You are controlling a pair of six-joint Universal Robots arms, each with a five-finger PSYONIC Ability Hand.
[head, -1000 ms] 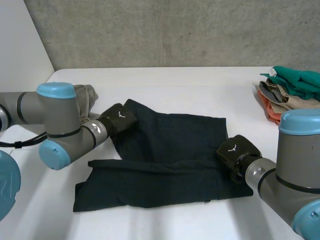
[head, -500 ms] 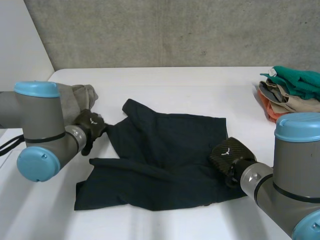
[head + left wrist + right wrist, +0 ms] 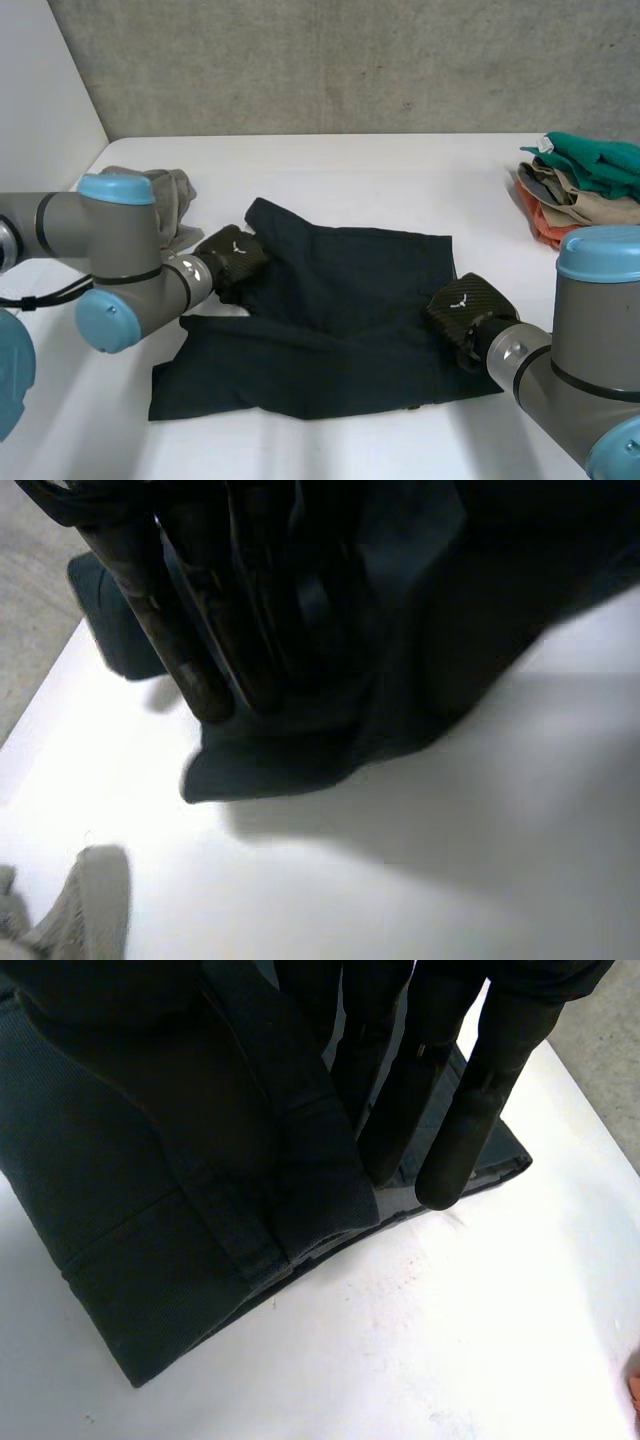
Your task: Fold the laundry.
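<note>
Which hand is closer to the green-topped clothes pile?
Right. The right hand is at the end of the dark cloth nearest the pile; the left hand is at its far end.

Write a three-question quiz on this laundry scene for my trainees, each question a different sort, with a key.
1. True or false: the left robot hand and the right robot hand touch opposite edges of the dark garment.
2. Which colour tops the clothes pile? A green, B black, C white.
3. Fill in: the grey cloth lies beside the robot's ___ arm.
Key: 1 true; 2 A; 3 left.
</note>
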